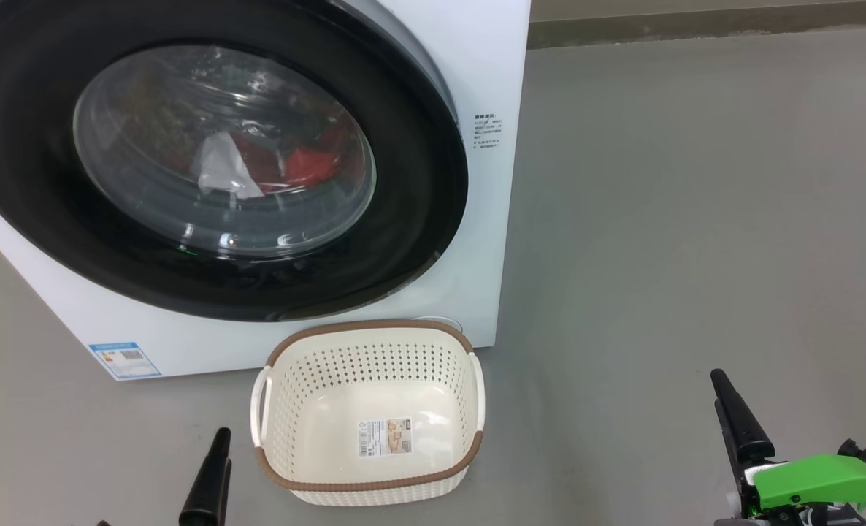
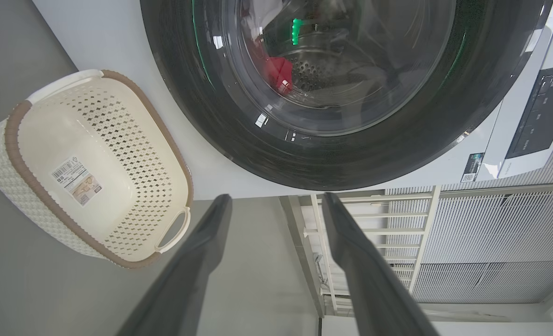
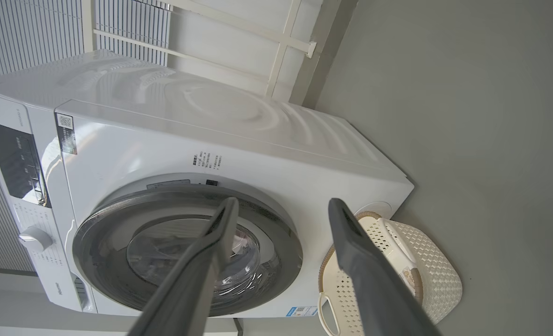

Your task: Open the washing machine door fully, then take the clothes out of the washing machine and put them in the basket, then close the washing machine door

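Hanging wide — left fingers [image 2: 195, 261], right fingers [image 3: 204, 266] | washing machine door [image 1: 418, 183] seemingly shut | clothes [image 1: 309, 164] inside

Washing machine door [image 1: 418, 183] closed, clothes [image 1: 309, 164] inside, basket [image 1: 374, 365] in front

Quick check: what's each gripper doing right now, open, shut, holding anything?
Left gripper: open, fingers apart, holding nothing.
Right gripper: open, fingers apart, holding nothing.
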{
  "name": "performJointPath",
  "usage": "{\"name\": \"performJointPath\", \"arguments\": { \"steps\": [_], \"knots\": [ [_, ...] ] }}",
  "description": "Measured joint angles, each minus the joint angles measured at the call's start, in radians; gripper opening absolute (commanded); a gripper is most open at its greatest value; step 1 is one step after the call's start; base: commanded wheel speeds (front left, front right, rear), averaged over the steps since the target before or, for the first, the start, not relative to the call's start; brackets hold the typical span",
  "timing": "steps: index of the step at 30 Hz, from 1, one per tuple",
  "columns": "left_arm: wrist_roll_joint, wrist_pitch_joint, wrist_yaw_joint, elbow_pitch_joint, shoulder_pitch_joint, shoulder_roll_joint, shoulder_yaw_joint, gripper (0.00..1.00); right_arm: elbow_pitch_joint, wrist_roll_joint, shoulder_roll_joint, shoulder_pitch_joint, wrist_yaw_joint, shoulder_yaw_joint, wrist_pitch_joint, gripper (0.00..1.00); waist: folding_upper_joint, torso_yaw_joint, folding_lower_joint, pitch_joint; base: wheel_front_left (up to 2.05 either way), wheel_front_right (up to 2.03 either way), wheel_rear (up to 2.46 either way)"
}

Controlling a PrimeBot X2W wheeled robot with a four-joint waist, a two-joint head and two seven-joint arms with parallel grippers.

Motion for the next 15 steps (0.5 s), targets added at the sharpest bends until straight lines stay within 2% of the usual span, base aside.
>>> {"name": "performJointPath", "arguments": {
  "steps": [15],
  "knots": [
    [0.207,-0.044,0.0,-0.04,-0.019,0.002,-0.024,1.0,-0.035,-0.224,0.003,-0.009,0.0,0.01,-0.044,1.0,0.0,0.002,-0.0001,-0.002,0.0,0.0,0.0]
  ]
}}
